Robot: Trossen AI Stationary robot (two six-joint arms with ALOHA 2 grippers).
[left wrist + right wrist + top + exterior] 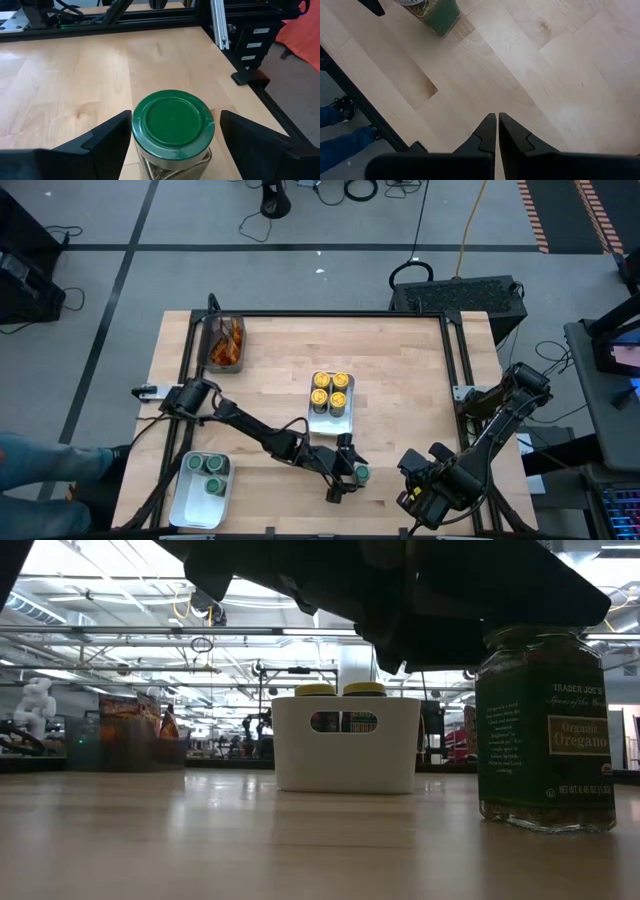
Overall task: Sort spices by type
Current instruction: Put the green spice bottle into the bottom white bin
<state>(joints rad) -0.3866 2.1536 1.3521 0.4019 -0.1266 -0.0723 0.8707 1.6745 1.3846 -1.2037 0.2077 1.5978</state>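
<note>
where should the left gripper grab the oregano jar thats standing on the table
By the body just under the green lid, coming in from the side at a low slant. The oregano jar stands upright and apart from the trays, so both flanks are free. The left gripper already straddles it, fingers open on either side, not touching. The glass shoulders look faceted, so a low squeeze should seat better.

The table (pixel 400 370) is pale wood in jointed planks with visible grain; its smooth finish carries a soft sheen in the low view. The oregano jar (pixel 546 730) looks like clear glossy glass with a printed paper label, and its green lid (pixel 172 118) is smooth plastic with a slight shine. The fingers (pixel 107 137) of the left hand (pixel 172 142) are dark matt plastic, as are those of the right hand (pixel 497 131). The white tray (pixel 346 743) at the centre of the low view is smooth, matt plastic. The frame rails (pixel 220 22) look like brushed metal.
</note>
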